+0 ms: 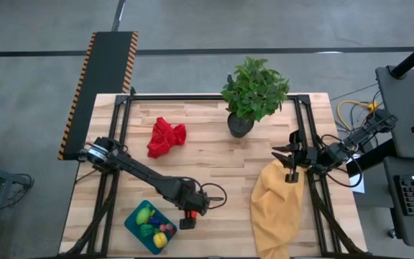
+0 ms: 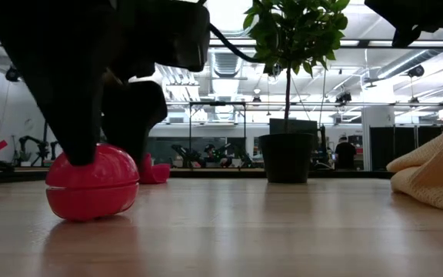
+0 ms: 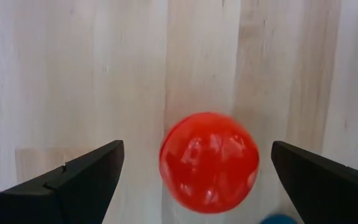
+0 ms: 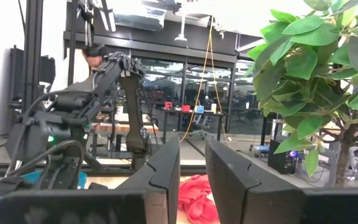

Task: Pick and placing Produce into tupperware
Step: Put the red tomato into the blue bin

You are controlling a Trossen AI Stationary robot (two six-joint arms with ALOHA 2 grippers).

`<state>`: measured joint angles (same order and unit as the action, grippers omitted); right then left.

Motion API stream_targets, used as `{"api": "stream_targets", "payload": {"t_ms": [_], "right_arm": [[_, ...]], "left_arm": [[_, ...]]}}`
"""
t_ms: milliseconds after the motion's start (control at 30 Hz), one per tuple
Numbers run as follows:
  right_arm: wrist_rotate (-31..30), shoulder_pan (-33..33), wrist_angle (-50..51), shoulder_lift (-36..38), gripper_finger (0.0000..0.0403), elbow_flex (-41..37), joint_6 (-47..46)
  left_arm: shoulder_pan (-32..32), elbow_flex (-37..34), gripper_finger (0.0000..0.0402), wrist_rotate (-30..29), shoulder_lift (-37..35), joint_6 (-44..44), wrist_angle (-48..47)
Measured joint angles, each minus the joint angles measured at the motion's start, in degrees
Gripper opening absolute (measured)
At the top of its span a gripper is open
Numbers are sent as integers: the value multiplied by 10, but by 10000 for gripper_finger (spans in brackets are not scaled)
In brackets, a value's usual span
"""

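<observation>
A red round produce piece (image 3: 209,162) rests on the wood near the table's near edge, just right of the teal tupperware (image 1: 131,221). My left gripper (image 3: 197,149) is open and points down over it, one finger on each side with bare wood showing between finger and piece. The low view shows the red piece (image 2: 92,191) sitting on the table under the dark fingers. Green, yellow and pink produce (image 1: 153,226) lie in the tupperware. My right gripper (image 4: 192,168) waits at the table's right side, above the mustard cloth, its fingers close together and holding nothing.
A mustard-yellow cloth (image 1: 279,208) lies heaped at the right near corner. A red cloth (image 1: 166,137) sits left of centre toward the far side. A potted plant (image 1: 254,93) stands at the far edge. Bare wood lies between the red piece and the mustard cloth.
</observation>
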<state>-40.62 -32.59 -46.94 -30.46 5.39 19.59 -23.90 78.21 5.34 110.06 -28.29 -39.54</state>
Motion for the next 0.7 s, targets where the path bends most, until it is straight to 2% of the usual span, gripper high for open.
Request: {"api": "stream_targets", "payload": {"t_ms": [700], "right_arm": [[0, 0, 1, 0, 68, 0, 4]], "left_arm": [[-1, -54, 393, 6, -1, 1, 67]]}}
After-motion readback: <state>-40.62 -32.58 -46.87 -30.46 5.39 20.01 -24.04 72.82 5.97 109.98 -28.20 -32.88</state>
